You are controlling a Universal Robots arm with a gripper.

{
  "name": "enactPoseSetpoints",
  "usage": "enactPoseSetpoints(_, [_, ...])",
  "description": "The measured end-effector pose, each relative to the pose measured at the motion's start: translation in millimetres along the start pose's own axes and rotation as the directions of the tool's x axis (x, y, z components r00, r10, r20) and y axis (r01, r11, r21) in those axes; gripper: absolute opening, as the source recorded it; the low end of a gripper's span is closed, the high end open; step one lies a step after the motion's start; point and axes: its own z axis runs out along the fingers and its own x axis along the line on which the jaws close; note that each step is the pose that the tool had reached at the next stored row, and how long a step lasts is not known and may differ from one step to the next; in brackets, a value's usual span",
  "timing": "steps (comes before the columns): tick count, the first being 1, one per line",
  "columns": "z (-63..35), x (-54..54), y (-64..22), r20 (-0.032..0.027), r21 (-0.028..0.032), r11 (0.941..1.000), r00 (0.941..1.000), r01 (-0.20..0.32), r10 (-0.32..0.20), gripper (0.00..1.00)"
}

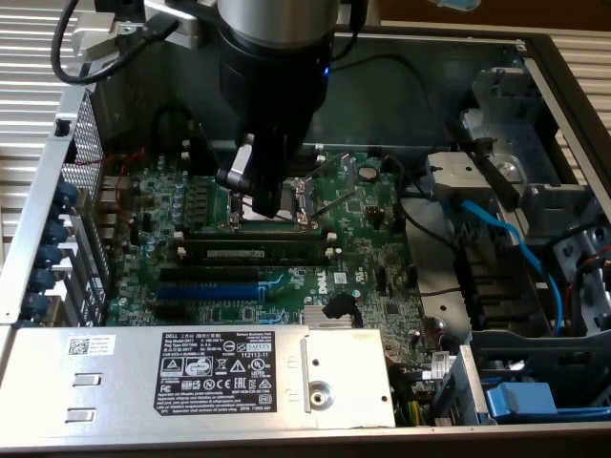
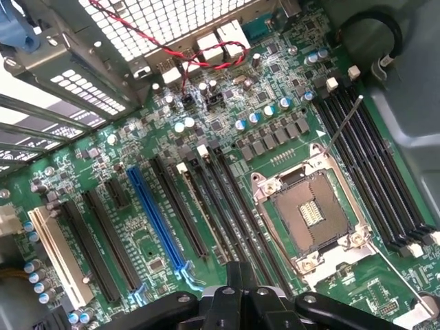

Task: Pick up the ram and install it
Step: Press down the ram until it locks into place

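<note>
Slatted surface (image 1: 24, 86) under computer case (image 1: 563, 76)

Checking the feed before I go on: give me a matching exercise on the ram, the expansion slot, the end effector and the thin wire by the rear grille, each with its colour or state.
Column one:
1. ram
2. expansion slot
3. end effector
4. wire

Column two:
a. red
b. shut
c. blue
d. green with a white label, lying along the black memory slots

Pairs: 1-d, 2-c, 3-b, 4-a
</note>
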Motion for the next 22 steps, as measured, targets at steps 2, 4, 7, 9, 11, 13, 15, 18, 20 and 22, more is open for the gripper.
enactPoseSetpoints(2, [0.0,0.0,0.0,0.0003,-0.0001,0.9999,0.9999,-0.016,0.016,0.10])
enactPoseSetpoints(4, [0.0,0.0,0.0,0.0006,-0.0001,0.9995,0.9995,-0.032,0.032,0.10])
enactPoseSetpoints(7, [0.0,0.0,0.0,0.0010,-0.0003,0.9984,0.9984,-0.056,0.056,0.10])
enactPoseSetpoints(9, [0.0,-0.1,0.0,0.0012,-0.0004,0.9974,0.9974,-0.072,0.072,0.10])
enactPoseSetpoints(11, [0.0,-0.1,0.0,0.0014,-0.0006,0.9961,0.9961,-0.088,0.088,0.10])
enactPoseSetpoints(13, [0.0,-0.1,0.1,0.0016,-0.0009,0.9946,0.9946,-0.104,0.104,0.10])
enactPoseSetpoints(15, [0.0,-0.1,0.1,0.0017,-0.0013,0.9928,0.9928,-0.120,0.120,0.10])
enactPoseSetpoints(18, [-0.1,-0.2,0.1,0.0015,-0.0020,0.9897,0.9897,-0.143,0.143,0.10])
enactPoseSetpoints(20, [-0.1,-0.2,0.1,0.0013,-0.0027,0.9874,0.9874,-0.158,0.158,0.10])
enactPoseSetpoints(22, [-0.1,-0.2,0.1,0.0011,-0.0033,0.9849,0.9849,-0.173,0.173,0.10])
